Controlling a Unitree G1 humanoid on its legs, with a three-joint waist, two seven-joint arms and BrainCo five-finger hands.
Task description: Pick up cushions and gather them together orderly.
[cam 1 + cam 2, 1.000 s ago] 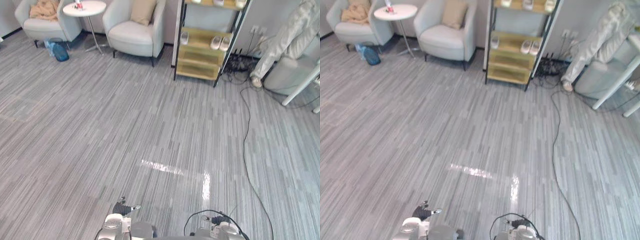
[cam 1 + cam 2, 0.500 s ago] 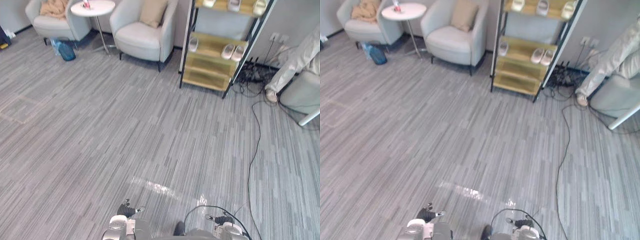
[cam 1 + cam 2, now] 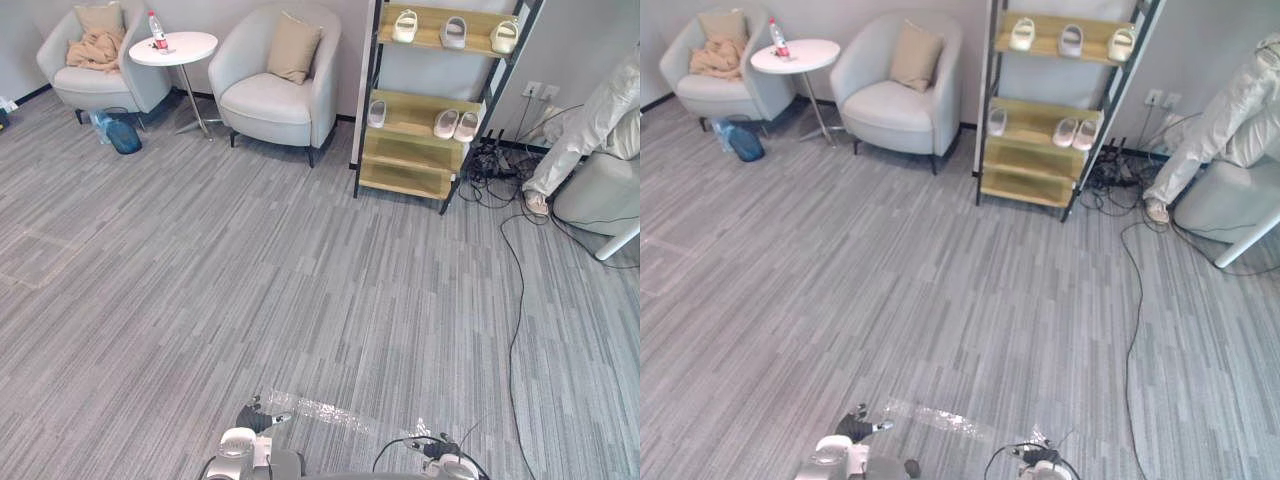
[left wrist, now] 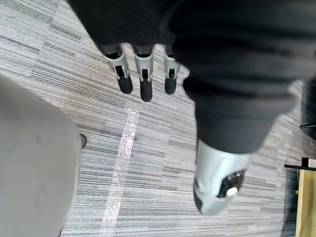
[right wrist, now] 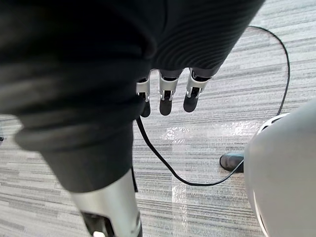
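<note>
Grey floor [image 3: 250, 270] lies all around me. A shoe shelf [image 3: 430, 100] stands at one o'clock. The big armchair [image 3: 265, 95] at eleven o'clock holds a tan cushion [image 3: 295, 48]. The far armchair [image 3: 95, 85] at ten o'clock holds a second cushion [image 3: 98, 18]. My left hand [image 4: 144, 81] and right hand [image 5: 165, 96] hang low, fingers straight and loose, holding nothing.

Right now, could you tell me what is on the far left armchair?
A tan cushion leans on the back of the armchair; a crumpled tan blanket lies before it, hiding the cushion's lower edge and part of the seat.
</note>
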